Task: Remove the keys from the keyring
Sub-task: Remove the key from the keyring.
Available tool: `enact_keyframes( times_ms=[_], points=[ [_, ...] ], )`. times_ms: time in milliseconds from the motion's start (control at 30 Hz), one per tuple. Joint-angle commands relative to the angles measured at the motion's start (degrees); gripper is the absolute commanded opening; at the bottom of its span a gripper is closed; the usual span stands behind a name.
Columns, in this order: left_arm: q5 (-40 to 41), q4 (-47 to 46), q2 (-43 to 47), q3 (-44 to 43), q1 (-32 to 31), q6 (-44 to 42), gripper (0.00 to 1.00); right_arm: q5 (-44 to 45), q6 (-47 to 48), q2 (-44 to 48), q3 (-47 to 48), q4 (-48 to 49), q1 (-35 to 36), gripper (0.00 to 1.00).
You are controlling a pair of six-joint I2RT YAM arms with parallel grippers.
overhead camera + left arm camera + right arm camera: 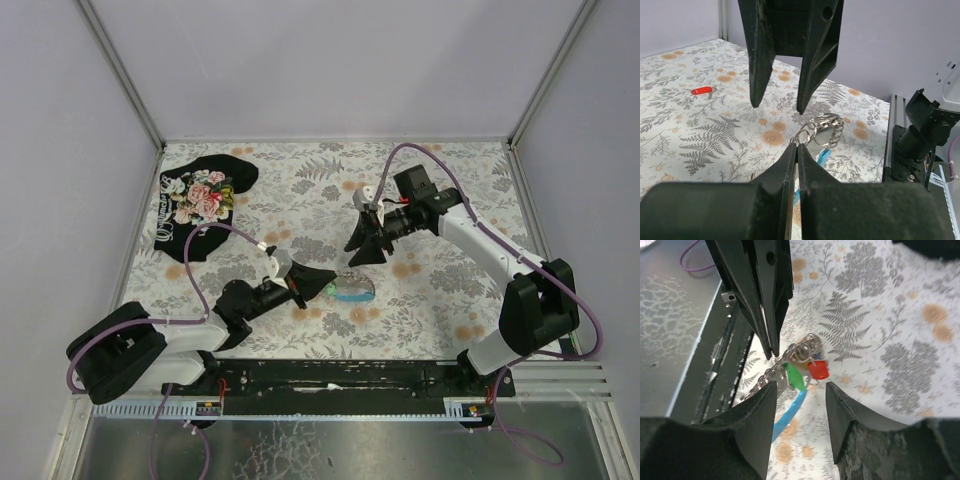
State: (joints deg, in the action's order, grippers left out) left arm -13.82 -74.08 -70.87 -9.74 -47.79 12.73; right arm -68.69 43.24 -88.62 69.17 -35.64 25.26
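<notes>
— Silvery metal, in bunched loops: the keyring point(824, 125) sits right at the tips of the left gripper point(797, 145), whose fingers are pressed together on one loop.
— And the keys?
— A green-headed key point(795, 376) and a red-headed key point(818, 370) hang from the ring, touching each other. The chain point(762, 380) trails off to one side. The light-blue fob point(790, 412) curves down below the keys, and whether it touches the table is hard to tell.
— The other arm?
— The right gripper point(797, 390) hovers close by the bunch. Its fingers are spread, the keys show between them in its wrist view, and they grip nothing.
— Is anything off the ring?
— A loose red key point(701, 90) lies flat on the fern-patterned table cover point(690, 135), well apart from the bunch. The black floral cloth point(205, 195) lies at the far left corner, away from both arms.
</notes>
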Motion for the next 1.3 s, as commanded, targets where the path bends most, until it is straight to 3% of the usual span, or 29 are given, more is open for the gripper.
enact_keyframes(
  times_ms=[0,300,967,1267],
  points=[
    [-2.63,-4.15,1.50,-2.67,0.66,-1.75,0.00,-3.42,16.36,1.35,4.34,-4.46,1.18,0.49],
    [-2.80,-4.47,1.81,-3.01,0.88,-1.22,0.00,0.68,19.77,0.64,4.35,-4.97,3.22,0.34],
    [-0.84,-6.56,0.65,-3.09,0.92,0.10,0.00,2.04,22.60,1.70,2.82,-7.61,6.44,0.37],
    [0.10,-7.50,0.55,-2.77,0.90,0.40,0.00,2.81,22.31,1.44,2.02,-7.38,7.73,0.29]
  ],
)
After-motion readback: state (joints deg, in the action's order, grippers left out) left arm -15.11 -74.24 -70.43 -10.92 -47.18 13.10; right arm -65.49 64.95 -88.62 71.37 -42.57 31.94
